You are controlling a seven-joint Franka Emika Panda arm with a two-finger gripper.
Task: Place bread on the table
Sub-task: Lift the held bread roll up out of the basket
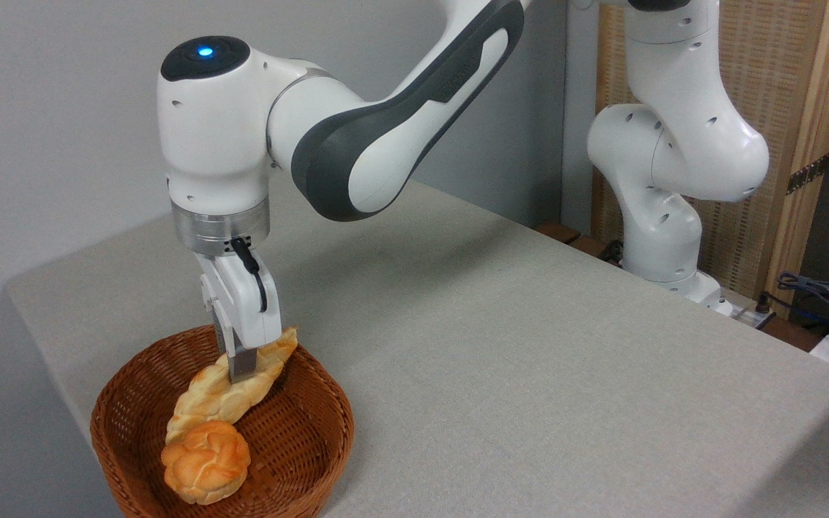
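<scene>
Golden braided bread lies slantwise in the wicker basket, upper tip on its far rim; the jaws pinch it narrowly near its middle, across its long axis.

The arm reaches in from the upper right, its wrist turned straight down. The gripper hangs vertically, its fingers drawn close together around the braided loaf.
</scene>
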